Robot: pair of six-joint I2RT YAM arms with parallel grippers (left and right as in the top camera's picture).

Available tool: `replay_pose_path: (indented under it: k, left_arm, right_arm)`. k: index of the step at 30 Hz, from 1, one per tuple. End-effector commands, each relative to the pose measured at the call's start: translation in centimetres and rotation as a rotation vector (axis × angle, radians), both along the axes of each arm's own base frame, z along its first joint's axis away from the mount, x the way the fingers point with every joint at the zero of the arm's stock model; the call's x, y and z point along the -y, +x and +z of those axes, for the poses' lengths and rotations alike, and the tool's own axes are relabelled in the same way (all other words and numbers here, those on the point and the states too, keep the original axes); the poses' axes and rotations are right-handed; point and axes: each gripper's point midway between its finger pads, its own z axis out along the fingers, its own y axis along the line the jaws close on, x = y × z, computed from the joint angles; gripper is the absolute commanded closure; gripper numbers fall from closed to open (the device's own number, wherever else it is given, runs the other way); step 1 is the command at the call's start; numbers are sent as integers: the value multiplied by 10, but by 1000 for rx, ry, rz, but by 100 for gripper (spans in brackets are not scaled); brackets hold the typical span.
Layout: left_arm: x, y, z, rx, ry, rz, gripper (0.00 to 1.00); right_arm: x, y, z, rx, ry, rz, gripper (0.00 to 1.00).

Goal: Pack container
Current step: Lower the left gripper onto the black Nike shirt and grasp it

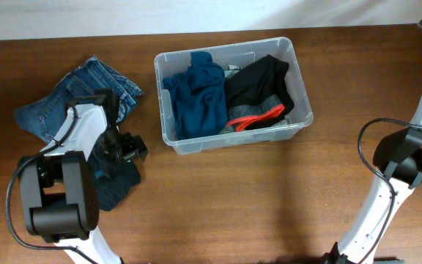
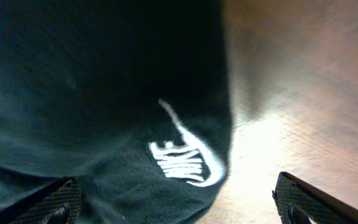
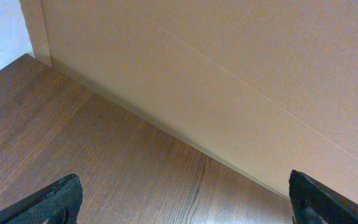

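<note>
The left gripper (image 2: pixel 179 208) hangs empty, jaws spread wide, over a dark garment (image 2: pixel 104 93) with a white Nike logo (image 2: pixel 188 162). Blue jeans (image 1: pixel 72 103) lie beside it. To its right, the container (image 1: pixel 304 103) stands mid-table, holding a teal garment (image 1: pixel 196 99) and a black garment (image 1: pixel 258 81). The right gripper (image 3: pixel 182 202), jaws also wide apart and empty, faces the wall (image 3: pixel 229 62) at the table (image 1: pixel 269 205) edge

There was one clear plastic container (image 1: pixel 233 139) holding two items: one teal garment (image 1: pixel 198 99) and one black garment (image 1: pixel 258 81) with a red-and-grey band. Two more lay outside: one pair of blue jeans (image 1: pixel 64 103) and one dark Nike-logo garment (image 2: pixel 104 93). Two tools were counted, the left tool (image 2: pixel 179 202) and the right tool (image 3: pixel 182 202).
</note>
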Motion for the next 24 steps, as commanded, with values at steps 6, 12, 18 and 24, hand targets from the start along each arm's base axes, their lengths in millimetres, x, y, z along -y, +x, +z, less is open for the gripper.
replay_pose_path:
  k: [6, 12, 18, 24]
  left_arm:
    - [3, -19, -24, -37, -18, 53, 9]
    - [3, -17, -25, -32, -18, 53, 69]
    - [3, -12, -21, -18, -18, 53, 100]
    - [1, 30, 15, 85, -16, 51, 99]
  right_arm:
    - [0, -2, 17, 39, -20, -7, 2]
    - [0, -2, 17, 39, -20, -7, 1]
    - [0, -2, 17, 39, -20, -7, 2]
    - [0, -2, 17, 39, -20, -7, 2]
